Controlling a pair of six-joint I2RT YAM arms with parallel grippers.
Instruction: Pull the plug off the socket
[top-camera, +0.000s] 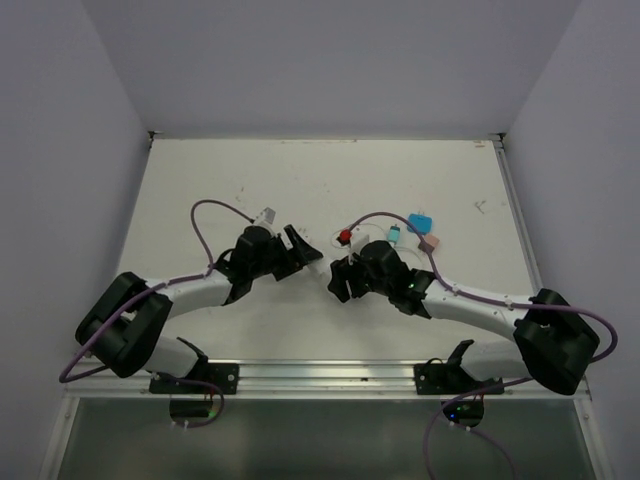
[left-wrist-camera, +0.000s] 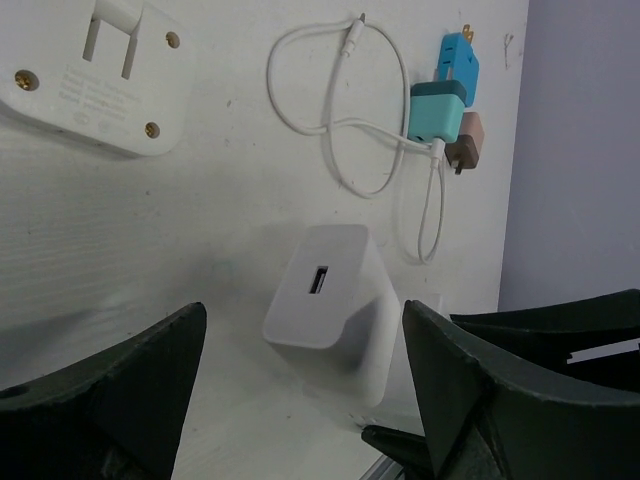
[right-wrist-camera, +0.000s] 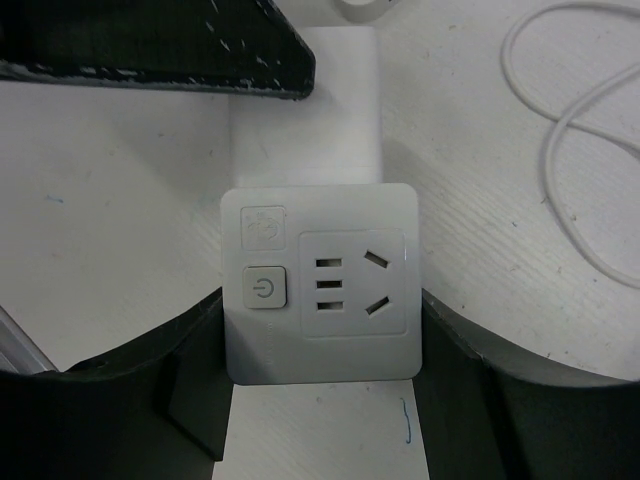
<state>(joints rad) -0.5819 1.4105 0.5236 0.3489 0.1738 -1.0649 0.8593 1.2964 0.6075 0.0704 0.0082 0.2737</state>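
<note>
The socket (right-wrist-camera: 320, 290) is a white cube with a power button and slot holes in its face, held above the table. My right gripper (right-wrist-camera: 322, 300) is shut on it, one finger against each side. The plug (left-wrist-camera: 330, 310), a white USB charger block, sticks out of the socket's far side; it also shows in the right wrist view (right-wrist-camera: 310, 110). My left gripper (left-wrist-camera: 303, 310) is open, with a finger on either side of the plug and a gap on both sides. In the top view the left gripper (top-camera: 305, 252) and the right gripper (top-camera: 338, 280) face each other at the table's middle.
A round white adapter with prongs (left-wrist-camera: 90, 80) lies beyond the left gripper. A white cable (left-wrist-camera: 340, 120) loops near blue (left-wrist-camera: 458, 60), teal (left-wrist-camera: 436, 110) and pinkish-brown (left-wrist-camera: 468, 140) adapters. A small red piece (top-camera: 345, 237) is fixed to the right gripper. White walls enclose the table.
</note>
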